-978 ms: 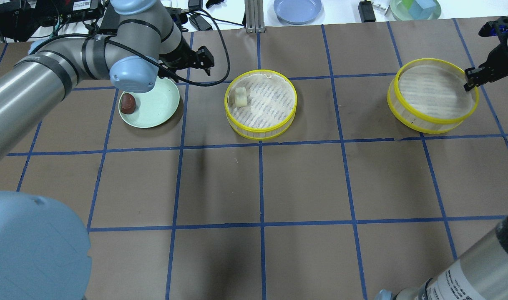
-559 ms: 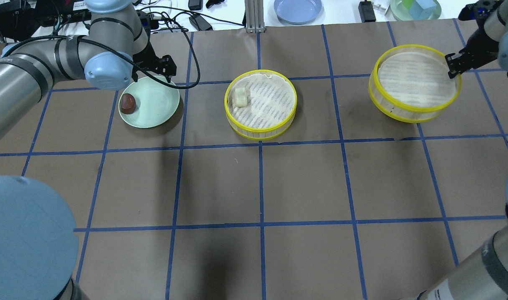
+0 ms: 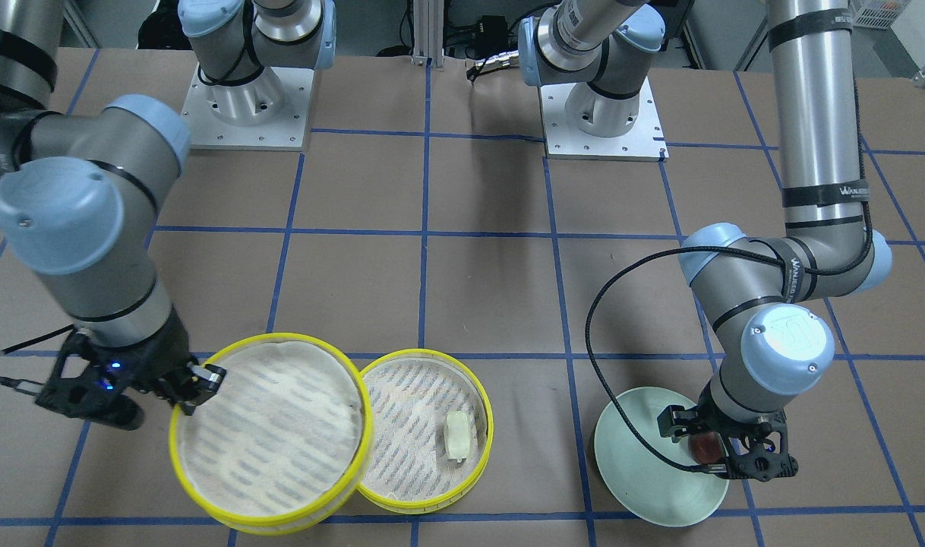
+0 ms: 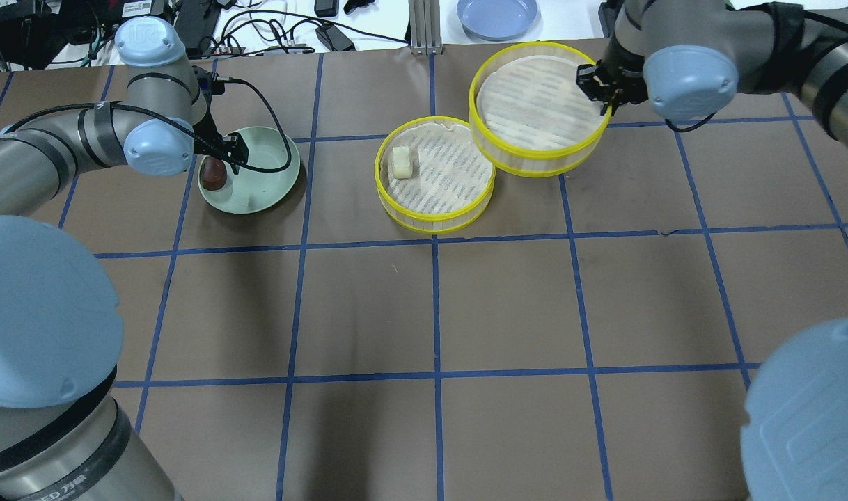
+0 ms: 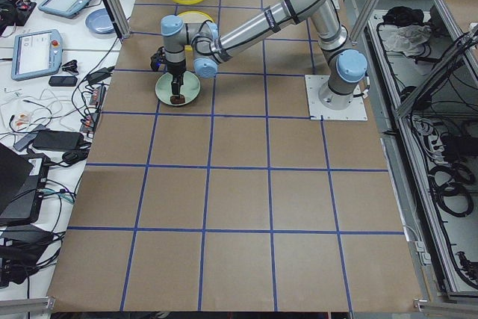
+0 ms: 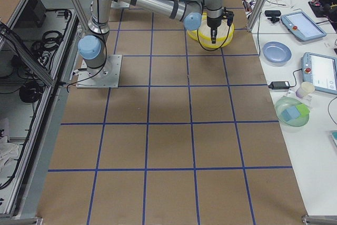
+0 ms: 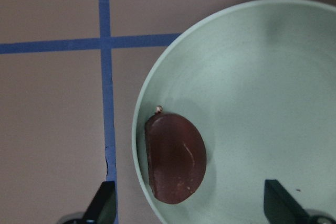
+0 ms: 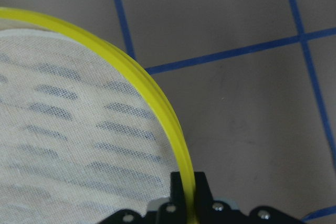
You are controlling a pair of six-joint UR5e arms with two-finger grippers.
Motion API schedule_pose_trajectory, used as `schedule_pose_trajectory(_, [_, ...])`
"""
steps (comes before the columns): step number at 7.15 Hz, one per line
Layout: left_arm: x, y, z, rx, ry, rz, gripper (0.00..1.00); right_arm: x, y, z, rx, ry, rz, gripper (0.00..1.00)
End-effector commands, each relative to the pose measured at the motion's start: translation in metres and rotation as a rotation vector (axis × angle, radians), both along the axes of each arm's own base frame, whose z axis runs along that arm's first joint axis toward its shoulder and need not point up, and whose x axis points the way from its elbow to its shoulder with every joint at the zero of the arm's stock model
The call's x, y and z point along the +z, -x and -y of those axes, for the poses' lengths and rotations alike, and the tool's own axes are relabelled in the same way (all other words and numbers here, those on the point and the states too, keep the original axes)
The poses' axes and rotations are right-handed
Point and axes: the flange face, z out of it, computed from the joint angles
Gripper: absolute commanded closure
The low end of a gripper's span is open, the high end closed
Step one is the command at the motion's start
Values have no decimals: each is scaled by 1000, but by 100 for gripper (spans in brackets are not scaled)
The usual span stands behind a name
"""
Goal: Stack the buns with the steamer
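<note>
The dark reddish-brown bun (image 7: 175, 158) lies on the pale green plate (image 4: 264, 188). My left gripper (image 4: 225, 154) hangs open right over the bun, its fingers (image 7: 105, 203) on either side of it without touching. The pale cream bun (image 4: 401, 161) sits in one steamer tier (image 4: 438, 181) on the table's middle. My right gripper (image 4: 594, 83) is shut on the rim of the second, empty tier (image 4: 535, 104) and holds it in the air, where it overlaps the first tier's far right edge. The rim grip also shows in the right wrist view (image 8: 157, 108).
A blue plate (image 4: 497, 15), a glass bowl of coloured blocks (image 4: 692, 14), cables and a metal post (image 4: 424, 28) stand along the table's far edge. Blue tape lines grid the brown table.
My right gripper has carried the empty tier left, up to the tier with the cream bun. My left gripper has moved left and down over the brown bun.
</note>
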Motion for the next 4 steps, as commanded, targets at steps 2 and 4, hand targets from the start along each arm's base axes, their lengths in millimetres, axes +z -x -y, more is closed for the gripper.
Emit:
schedule_pose_trajectory(2, [-16,-6,4,4,-10,4,85,-28,-118,-28,-95,-38,42,100])
schedule_pose_trajectory(4, [-16,-6,4,5,-4,2,100,-42,-136,-32,-104,-47,25,100])
